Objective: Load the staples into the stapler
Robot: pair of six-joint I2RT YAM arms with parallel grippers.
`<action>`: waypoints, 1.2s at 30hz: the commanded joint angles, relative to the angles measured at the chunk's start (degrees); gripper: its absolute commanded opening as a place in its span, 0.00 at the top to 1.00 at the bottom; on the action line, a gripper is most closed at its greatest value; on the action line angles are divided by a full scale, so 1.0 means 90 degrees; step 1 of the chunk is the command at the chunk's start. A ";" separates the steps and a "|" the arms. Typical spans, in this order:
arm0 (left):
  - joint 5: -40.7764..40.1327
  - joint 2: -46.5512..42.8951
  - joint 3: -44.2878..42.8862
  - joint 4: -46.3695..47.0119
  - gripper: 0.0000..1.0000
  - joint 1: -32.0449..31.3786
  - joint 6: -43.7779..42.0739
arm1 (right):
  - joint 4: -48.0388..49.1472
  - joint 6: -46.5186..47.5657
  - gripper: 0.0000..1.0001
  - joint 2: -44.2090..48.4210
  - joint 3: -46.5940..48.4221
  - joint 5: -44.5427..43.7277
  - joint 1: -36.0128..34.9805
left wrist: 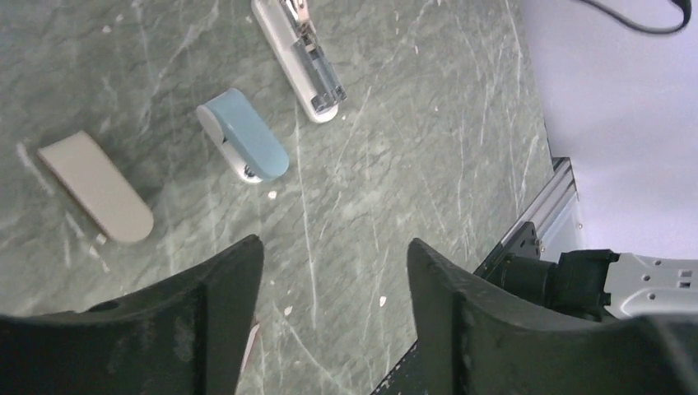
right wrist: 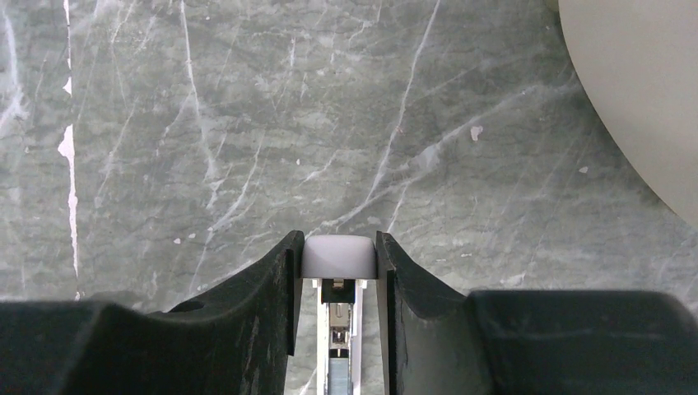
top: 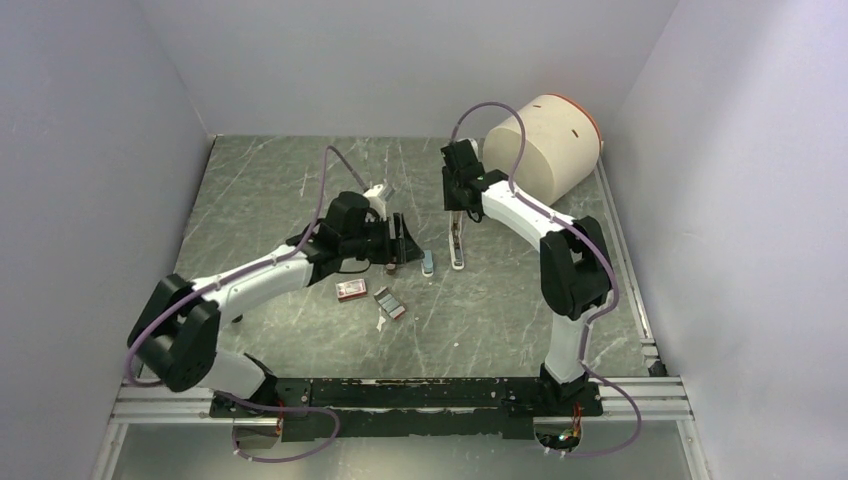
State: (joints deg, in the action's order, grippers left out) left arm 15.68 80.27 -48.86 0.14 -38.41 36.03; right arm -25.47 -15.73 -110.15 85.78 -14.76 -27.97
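The white stapler (top: 458,255) lies open on the table, its metal channel showing in the left wrist view (left wrist: 306,66). My right gripper (top: 457,208) is shut on the stapler's raised white top end (right wrist: 338,257), and the right wrist view shows its fingers (right wrist: 280,296) pressing on both sides. The staples (top: 389,303), a small silvery-grey block with a red end, lie on the table beside a little red box (top: 350,290). My left gripper (top: 404,240) hovers open and empty (left wrist: 333,255) left of the stapler, behind the staples.
A small light-blue rounded piece (left wrist: 244,137) lies by the stapler's near end and also shows from above (top: 428,262). A beige rounded piece (left wrist: 97,186) lies beside it. A large beige cylinder (top: 545,145) stands at the back right. The frame rail (top: 400,392) runs along the near edge.
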 commanded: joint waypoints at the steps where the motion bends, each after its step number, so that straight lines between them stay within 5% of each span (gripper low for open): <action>1: 0.0573 0.0696 -0.0730 0.0240 0.39 -0.0036 0.0488 | 0.0540 -0.0313 0.72 0.0477 -0.0363 0.0110 0.0021; 5: 0.0407 0.1355 -0.1297 0.0230 0.50 -0.0048 0.0625 | 0.0836 -0.0430 0.73 0.0697 -0.0640 0.0108 0.0019; 10: 0.0090 0.2374 -0.2385 -0.0502 0.51 -0.0058 0.0346 | 0.1138 -0.0423 0.73 0.0734 -0.0629 0.0085 0.0012; 22: -0.0137 0.3648 -0.2870 -0.0066 0.69 0.0126 0.0183 | 0.1339 -0.0094 0.73 0.0130 0.0123 -0.0168 0.0013; 36: 0.0377 0.4615 -0.3176 0.0566 0.69 0.0342 0.0054 | 0.1123 -0.0246 0.75 -0.0259 0.0450 -0.0004 0.0007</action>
State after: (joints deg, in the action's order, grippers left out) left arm 16.21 120.73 -76.47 0.84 -35.75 37.69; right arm -15.75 -17.74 -111.28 87.44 -14.79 -27.94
